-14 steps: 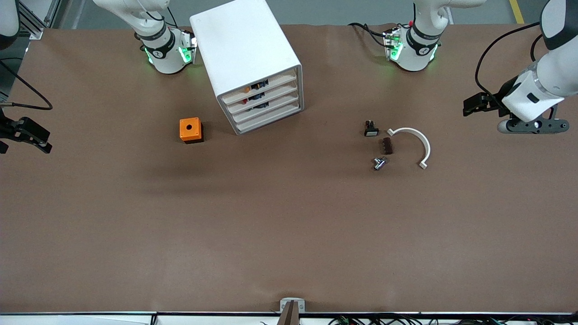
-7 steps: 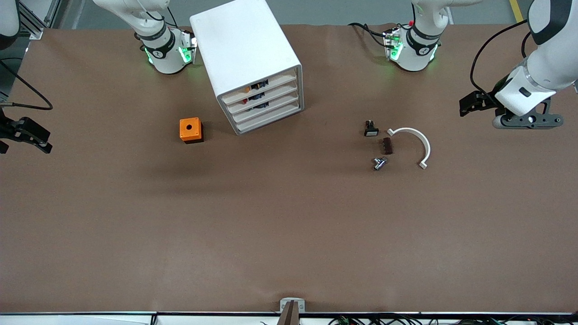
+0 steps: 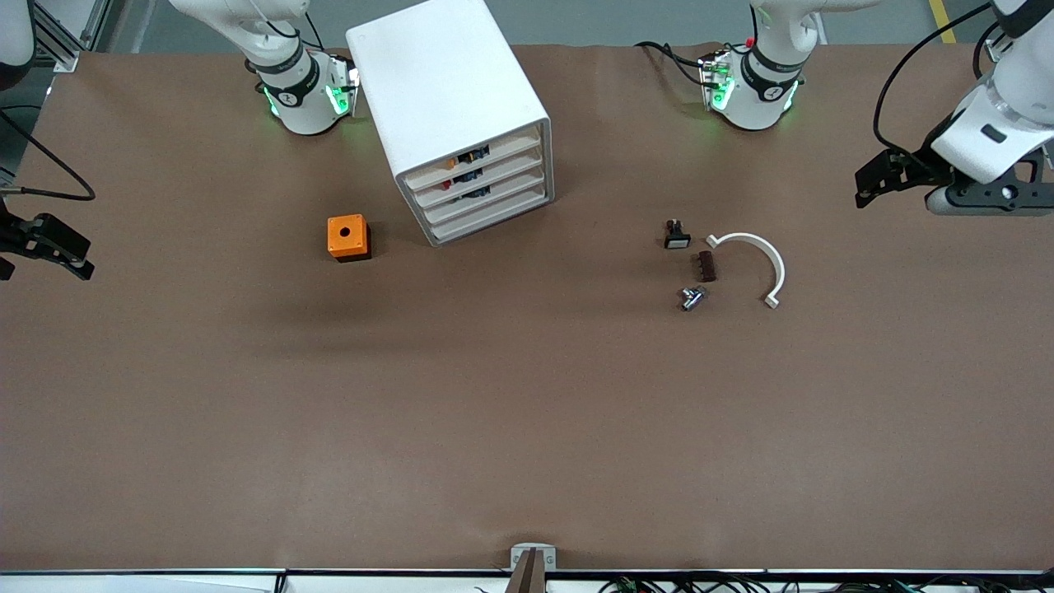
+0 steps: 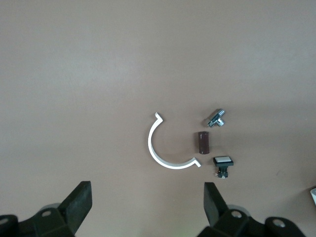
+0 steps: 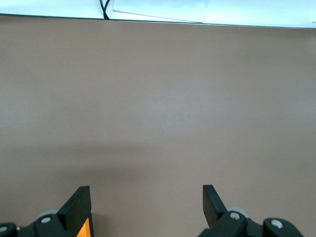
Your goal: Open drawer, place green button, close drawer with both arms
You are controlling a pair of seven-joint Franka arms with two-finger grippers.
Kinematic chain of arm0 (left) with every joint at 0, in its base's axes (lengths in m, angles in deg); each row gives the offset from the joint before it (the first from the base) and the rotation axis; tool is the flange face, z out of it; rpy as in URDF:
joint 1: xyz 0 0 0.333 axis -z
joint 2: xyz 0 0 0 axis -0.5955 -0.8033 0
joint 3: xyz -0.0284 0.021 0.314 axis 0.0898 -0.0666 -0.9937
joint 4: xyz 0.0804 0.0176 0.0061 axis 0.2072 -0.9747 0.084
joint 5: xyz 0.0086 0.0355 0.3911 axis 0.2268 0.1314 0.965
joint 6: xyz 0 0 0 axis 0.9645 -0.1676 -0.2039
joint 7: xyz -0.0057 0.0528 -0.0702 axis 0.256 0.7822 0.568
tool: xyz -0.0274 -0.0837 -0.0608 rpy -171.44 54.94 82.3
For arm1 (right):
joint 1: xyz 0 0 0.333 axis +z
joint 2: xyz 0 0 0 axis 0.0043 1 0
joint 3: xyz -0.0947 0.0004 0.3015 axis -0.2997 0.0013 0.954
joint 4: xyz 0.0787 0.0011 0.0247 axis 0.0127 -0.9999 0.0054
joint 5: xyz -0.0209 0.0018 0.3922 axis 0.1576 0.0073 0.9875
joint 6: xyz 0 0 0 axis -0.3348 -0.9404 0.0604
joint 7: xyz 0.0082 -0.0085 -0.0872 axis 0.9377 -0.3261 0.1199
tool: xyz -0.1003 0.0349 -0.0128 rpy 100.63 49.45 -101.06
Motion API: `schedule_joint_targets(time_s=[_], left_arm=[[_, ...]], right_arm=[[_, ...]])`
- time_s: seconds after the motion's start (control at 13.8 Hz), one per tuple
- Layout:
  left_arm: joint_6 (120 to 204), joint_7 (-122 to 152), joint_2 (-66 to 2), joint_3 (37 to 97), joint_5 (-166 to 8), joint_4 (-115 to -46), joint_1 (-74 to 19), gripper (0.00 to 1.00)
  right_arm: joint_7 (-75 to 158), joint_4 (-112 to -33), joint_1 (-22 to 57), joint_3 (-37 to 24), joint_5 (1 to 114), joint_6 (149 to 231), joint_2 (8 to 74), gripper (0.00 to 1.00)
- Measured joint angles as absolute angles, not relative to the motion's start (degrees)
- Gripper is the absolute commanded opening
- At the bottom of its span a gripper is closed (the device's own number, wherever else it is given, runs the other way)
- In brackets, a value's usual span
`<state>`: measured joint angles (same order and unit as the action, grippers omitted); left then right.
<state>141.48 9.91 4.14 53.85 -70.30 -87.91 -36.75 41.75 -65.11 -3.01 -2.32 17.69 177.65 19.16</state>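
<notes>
Over the table's two ends my left gripper (image 4: 146, 190) and right gripper (image 5: 146, 190) both hang open, and with no green button in sight and the drawers (image 3: 486, 185) all shut, I fear grabbing the white-faced black part (image 3: 677, 239) by mistake.

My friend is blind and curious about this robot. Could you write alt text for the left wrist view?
Looking down on a brown table, four small parts lie close together: a white half-ring clip, a dark brown block, a silver metal fitting and a black part with a white rectangular face. The left pincer hangs open above them, holding nothing.
</notes>
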Motion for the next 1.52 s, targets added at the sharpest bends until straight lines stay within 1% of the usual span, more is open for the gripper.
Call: schedule_joint_targets(time_s=[0.29,1.01,1.52], left_arm=[[138.2,9.9,4.2,53.9,-70.3,-82.2,-36.6,1.00],[138.4,9.9,0.8,53.8,-70.3,-81.5,-37.1,1.00],[138.8,9.9,-4.0,53.9,-70.3,-75.4,-37.0,1.00]], right_arm=[[41.8,-64.7,-3.0,-2.3,17.7,177.7,19.2,1.00],[41.8,-64.6,-3.0,-2.2,17.7,177.7,19.2,1.00],[41.8,-64.6,-3.0,-2.2,17.7,177.8,19.2,1.00]])
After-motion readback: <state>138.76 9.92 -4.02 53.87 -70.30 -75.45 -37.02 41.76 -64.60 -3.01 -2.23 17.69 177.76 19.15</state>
